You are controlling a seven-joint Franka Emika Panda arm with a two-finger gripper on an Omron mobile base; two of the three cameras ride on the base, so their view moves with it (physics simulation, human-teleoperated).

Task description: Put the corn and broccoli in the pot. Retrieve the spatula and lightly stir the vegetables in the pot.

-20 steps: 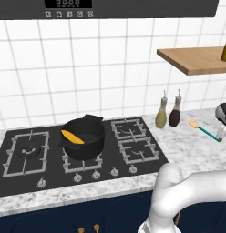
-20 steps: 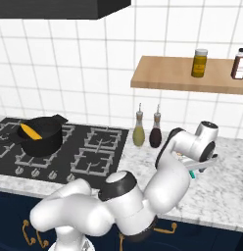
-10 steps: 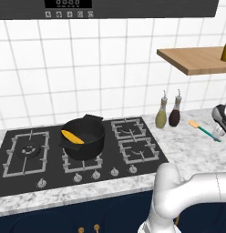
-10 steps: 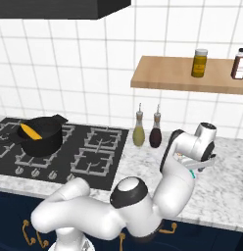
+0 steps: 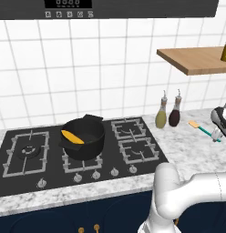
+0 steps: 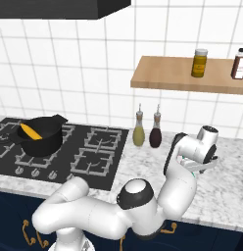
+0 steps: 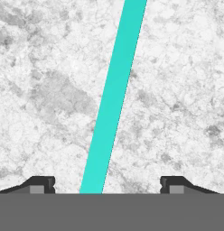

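Black gas hob (image 5: 23, 157) on the left, set into the speckled marble counter (image 5: 192, 150). The black pot (image 5: 84, 136) sits on a middle burner; the corn (image 5: 72, 136) lies inside it, one end up against the rim. Broccoli cannot be made out in the pot.

Right of the hob, near the tiled wall, two bottles stand side by side: an olive-coloured one (image 5: 161, 114) and a dark one (image 5: 174, 113). Above them, a wooden shelf (image 6: 187, 78) carries two jars.

Further right, the spatula (image 5: 202, 129) lies flat on the counter, orange blade toward the bottles, teal handle running away under the gripper (image 7: 107, 185).

Hand view: handle passes between the two finger tips, nearer the left one, touching neither. Jaws spread wide, nothing gripped.
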